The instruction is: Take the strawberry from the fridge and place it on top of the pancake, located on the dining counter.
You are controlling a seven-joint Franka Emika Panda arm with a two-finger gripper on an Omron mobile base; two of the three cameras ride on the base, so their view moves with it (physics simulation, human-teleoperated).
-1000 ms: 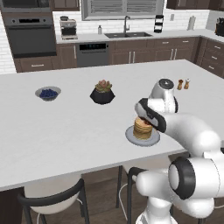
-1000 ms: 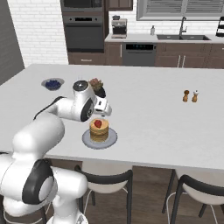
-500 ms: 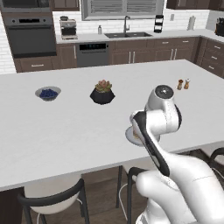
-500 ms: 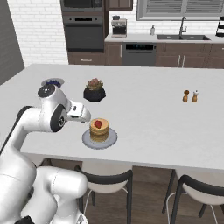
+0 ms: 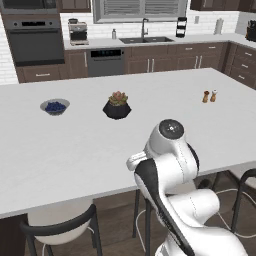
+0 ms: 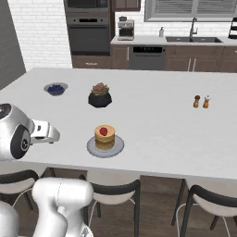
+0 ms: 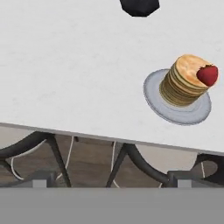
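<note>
The strawberry (image 6: 104,131) sits on top of the pancake stack (image 6: 104,138), which rests on a grey plate (image 6: 92,148) on the white dining counter (image 6: 157,125), near the counter's front edge. In the hand view the strawberry (image 7: 207,75) lies on the stack's upper face toward one side, touching the top pancake (image 7: 186,78), with the plate (image 7: 154,92) under it.

My gripper (image 6: 46,133) is drawn back from the plate, over the counter's front edge and well apart from the stack. My fingers stand spread wide and hold nothing. In the hand view two dark fingertips (image 7: 40,178) show low down, far apart, with dark stool frames (image 7: 39,146) and wooden floor between and behind them.

Further back on the counter: a dark pot with a reddish-green succulent (image 6: 100,95) behind the plate, a small bowl of blueberries (image 6: 55,88) to its left, and a pair of salt and pepper shakers (image 6: 201,101) standing close together to the right. In the left base view my arm (image 5: 167,165) covers the plate's position.
</note>
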